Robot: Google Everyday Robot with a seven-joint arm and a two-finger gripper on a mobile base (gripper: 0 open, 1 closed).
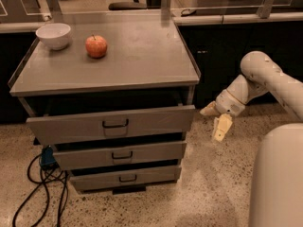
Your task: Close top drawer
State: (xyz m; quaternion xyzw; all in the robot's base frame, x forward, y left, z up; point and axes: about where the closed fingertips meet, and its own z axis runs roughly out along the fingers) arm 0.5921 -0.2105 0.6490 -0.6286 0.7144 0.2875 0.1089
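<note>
The top drawer (71, 126) is a wide grey front with a small black handle (115, 124). It stands pulled out from the grey cabinet (109, 74), with a dark gap above it. My gripper (214, 119) hangs low at the right, just beyond the drawer front's right end and a little apart from it. Its two pale fingers (221, 127) are spread open and hold nothing. The white arm (258, 79) comes in from the right.
Two narrower drawers (120, 156) sit below, also slightly out. A white bowl (53, 35) and a red apple (96, 46) rest on the cabinet top. Black cables (40, 183) lie on the speckled floor at the left. A large white robot part (279, 178) fills the lower right.
</note>
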